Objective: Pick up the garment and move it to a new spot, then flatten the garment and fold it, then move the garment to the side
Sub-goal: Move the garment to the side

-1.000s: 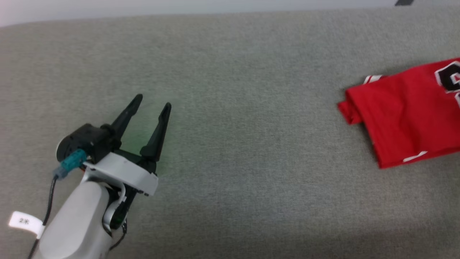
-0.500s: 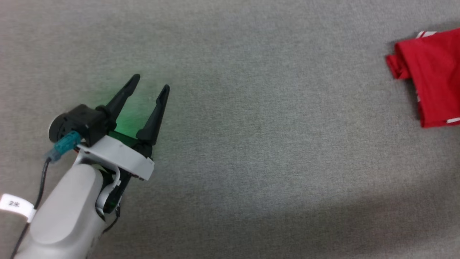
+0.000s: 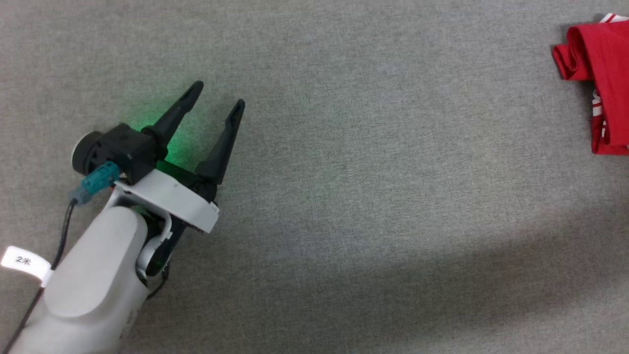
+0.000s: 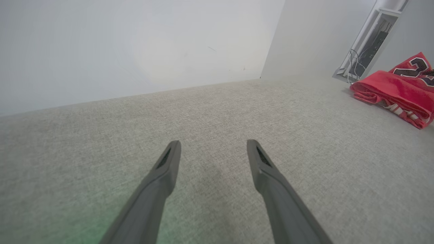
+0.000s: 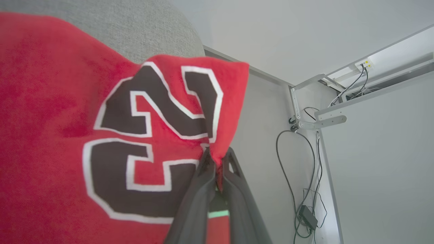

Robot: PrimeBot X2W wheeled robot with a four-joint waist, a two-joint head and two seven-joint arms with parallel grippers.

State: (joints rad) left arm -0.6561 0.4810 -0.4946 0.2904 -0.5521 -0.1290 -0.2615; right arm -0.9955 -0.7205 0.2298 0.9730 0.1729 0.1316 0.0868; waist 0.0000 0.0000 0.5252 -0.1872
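- My right gripper (image 5: 217,156) pinches the shirt (image 5: 101,135) at the far right of the grey surface (image 3: 344,196).
- My left gripper (image 3: 220,93) hangs empty, jaws spread wide.
- I judge the folding done; setting it aside remains.

red garment (image 3: 608,54) on grey fabric surface (image 3: 373,162)

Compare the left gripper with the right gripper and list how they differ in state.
The left gripper is open, with nothing between its two long dark fingers; the right gripper is shut on an edge of the red jersey garment with black, white-outlined numerals. The left gripper points across the bare grey fabric surface, well apart from the garment; the right gripper touches it. Both have paired dark tapered fingers.
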